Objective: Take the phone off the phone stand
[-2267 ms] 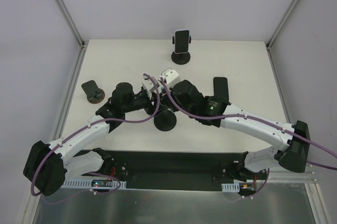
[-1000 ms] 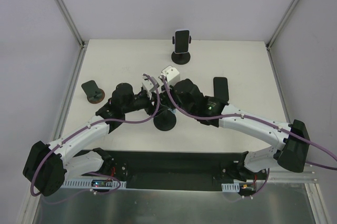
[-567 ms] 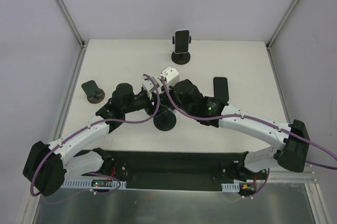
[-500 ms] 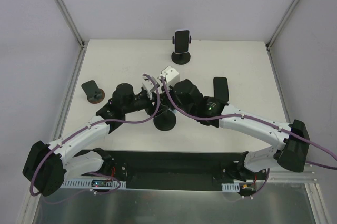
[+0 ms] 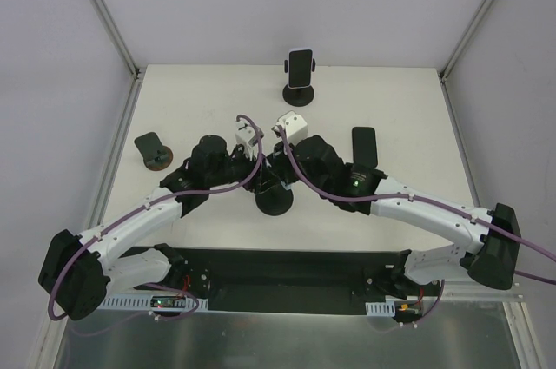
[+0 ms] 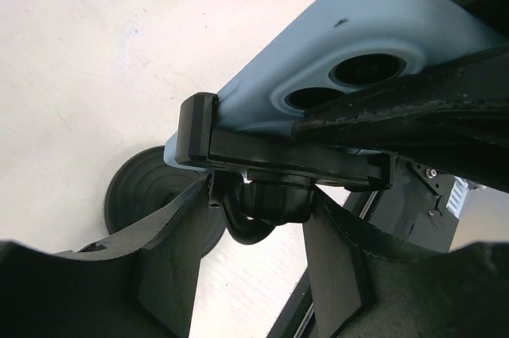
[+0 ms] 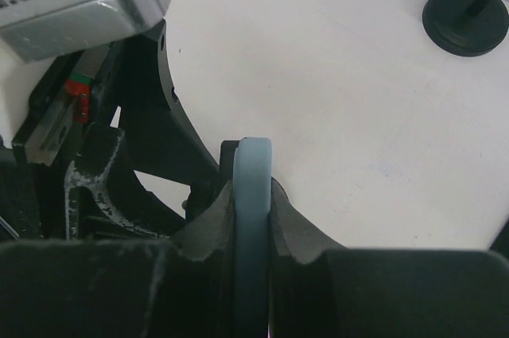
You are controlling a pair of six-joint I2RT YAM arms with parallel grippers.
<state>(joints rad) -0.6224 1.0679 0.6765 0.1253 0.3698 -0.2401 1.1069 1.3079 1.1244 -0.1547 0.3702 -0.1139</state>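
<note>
Right end effector (image 7: 253, 223) is clamped on the blue phone (image 7: 253, 167) to pull it free, while the left end effector (image 6: 258, 207) straddles the neck of the phone stand (image 6: 139, 195) as a brace, can't tell if it's actually pinching.

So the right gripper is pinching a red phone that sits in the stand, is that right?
Not quite. The phone is light blue, not red; the right wrist view shows its edge. The rest holds: the right gripper is pinching it, and it sits in the stand.

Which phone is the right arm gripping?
The light-blue phone on the centre stand; the black phone lies flat, the upright phone sits on the far stand.
</note>
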